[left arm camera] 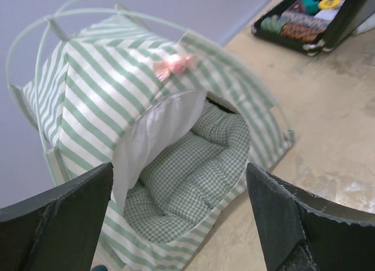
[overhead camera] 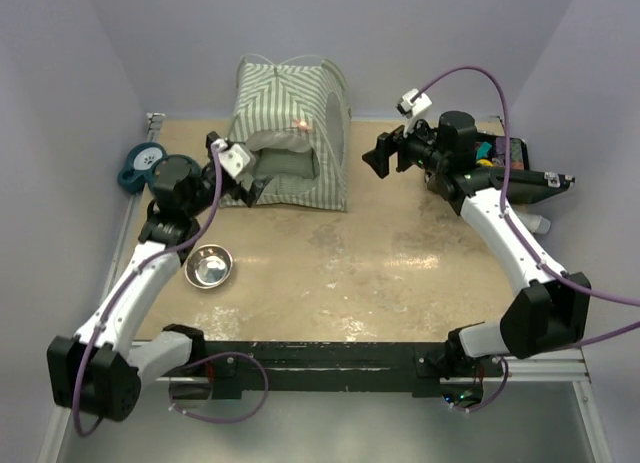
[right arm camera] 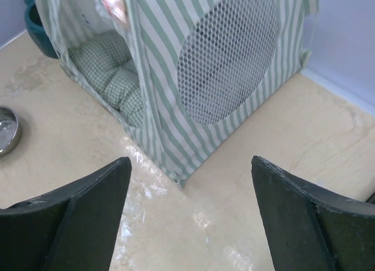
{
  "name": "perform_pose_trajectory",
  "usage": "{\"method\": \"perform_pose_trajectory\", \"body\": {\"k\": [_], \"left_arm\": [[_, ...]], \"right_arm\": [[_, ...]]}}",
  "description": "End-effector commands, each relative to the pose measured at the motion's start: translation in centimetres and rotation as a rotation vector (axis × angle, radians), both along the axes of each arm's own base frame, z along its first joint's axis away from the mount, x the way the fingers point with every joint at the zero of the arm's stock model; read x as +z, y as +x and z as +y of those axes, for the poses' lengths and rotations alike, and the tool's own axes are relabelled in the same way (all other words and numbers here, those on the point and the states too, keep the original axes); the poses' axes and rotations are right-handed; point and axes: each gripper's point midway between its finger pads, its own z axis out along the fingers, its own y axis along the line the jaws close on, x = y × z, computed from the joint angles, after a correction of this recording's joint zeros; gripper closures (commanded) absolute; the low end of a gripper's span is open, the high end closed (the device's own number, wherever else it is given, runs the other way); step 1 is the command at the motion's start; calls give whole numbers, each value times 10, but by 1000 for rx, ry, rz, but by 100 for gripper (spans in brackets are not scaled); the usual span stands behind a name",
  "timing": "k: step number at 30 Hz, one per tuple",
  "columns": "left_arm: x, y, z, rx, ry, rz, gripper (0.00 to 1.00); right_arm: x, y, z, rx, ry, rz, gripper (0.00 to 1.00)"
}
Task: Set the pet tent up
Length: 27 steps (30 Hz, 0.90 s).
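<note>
Beige table [overhead camera: 400, 263], purple walls [overhead camera: 330, 23]: your pet tent [overhead camera: 290, 133] stands upright at the far edge, left of centre, doorway [overhead camera: 285, 163] toward the arms. Left gripper [left arm camera: 179, 171] sits just before that doorway, jaws wide and empty, your nearer arm; right gripper [right arm camera: 190, 160], also wide and empty, faces the mesh side [right arm camera: 228, 54] from farther off.

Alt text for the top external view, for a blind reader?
A green-and-white striped pet tent stands at the far side of the table, doorway facing the arms. The left gripper is close by its front-left corner and the right gripper off its right side, both with jaws open and empty. A steel bowl sits nearer, on the left.
</note>
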Motion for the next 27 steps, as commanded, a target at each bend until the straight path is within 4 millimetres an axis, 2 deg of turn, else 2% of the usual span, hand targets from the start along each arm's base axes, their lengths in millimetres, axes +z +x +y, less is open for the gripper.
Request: {"method": "perform_pose_trajectory", "body": {"k": [1, 2, 3, 4, 5, 6, 7, 8, 10, 11, 12, 16, 20, 21, 22, 25, 27], "left_arm": [[35, -44, -21, -189, 30, -243, 0], [12, -52, -33, -272, 153, -188, 0], [-14, -53, -36, -289, 264, -136, 0], [-29, -47, -35, -247, 308, -102, 0], [-29, -37, -32, -186, 286, -106, 0], [-38, -29, -26, -113, 243, -77, 0], [-25, -17, -25, -49, 178, -142, 0], [-27, -10, -21, 12, 125, -160, 0], [-41, -1, -21, 76, 76, -184, 0], [-55, 6, -21, 109, 78, -178, 0], [-61, 14, -18, 150, 74, -189, 0], [-87, 53, -7, 296, 81, -266, 0], [-101, 92, 2, 433, 67, -371, 0], [-117, 106, 5, 480, 77, -366, 0], [-110, 120, 9, 540, 53, -399, 0], [-125, 151, 15, 646, 38, -413, 0], [-121, 166, 13, 669, 17, -463, 0]], "right_arm": [[37, -6, 6, 48, 40, -186, 8], [35, -6, 7, 29, 80, -156, 5], [35, -7, 10, 40, 95, -144, 2], [31, -4, 10, 42, 93, -121, 2], [30, -5, 16, 76, 90, -109, 2], [30, -5, 20, 100, 89, -104, 1], [22, -5, 19, 104, 76, -68, 2], [19, -5, 19, 103, 77, -61, 2], [19, -5, 17, 86, 83, -74, 2], [26, -3, 17, 81, 89, -107, 2], [29, -2, 15, 73, 83, -126, 2], [39, 6, 12, 54, 62, -166, 2], [43, 26, 5, -20, 49, -161, 2], [43, 28, 7, -12, 46, -160, 2], [41, 31, 8, -13, 43, -156, 2], [31, 40, 9, -12, 21, -130, 2], [24, 45, 9, -20, 7, -109, 2]]}}
